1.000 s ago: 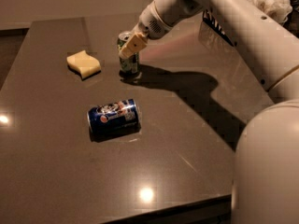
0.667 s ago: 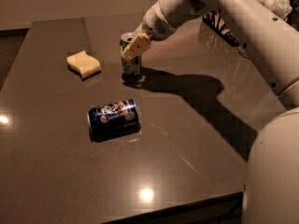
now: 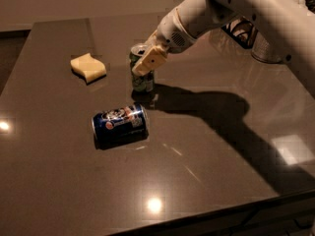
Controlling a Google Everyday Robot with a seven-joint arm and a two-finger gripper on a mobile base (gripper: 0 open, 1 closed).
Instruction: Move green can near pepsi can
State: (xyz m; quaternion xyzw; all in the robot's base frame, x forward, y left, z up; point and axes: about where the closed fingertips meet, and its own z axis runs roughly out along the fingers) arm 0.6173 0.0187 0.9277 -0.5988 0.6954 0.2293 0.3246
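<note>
The green can [image 3: 142, 80] stands upright on the dark table [image 3: 211, 181], left of its middle toward the back. My gripper [image 3: 141, 64] reaches in from the upper right and is shut on the can's upper half. One tan finger [image 3: 149, 59] lies across the can's front and the other is hidden behind it. The pepsi can [image 3: 119, 125] lies on its side a short way in front of the green can and slightly to its left, with a small gap between them.
A yellow sponge [image 3: 88, 67] lies left of the green can. A silver container [image 3: 266, 47] and a dark wire object [image 3: 241, 29] sit at the back right. My white arm [image 3: 256, 9] spans the upper right. The table's front edge runs along the bottom.
My gripper has carried the green can a little forward and to the right, closer to the pepsi can. The pepsi can and the sponge have not moved.
</note>
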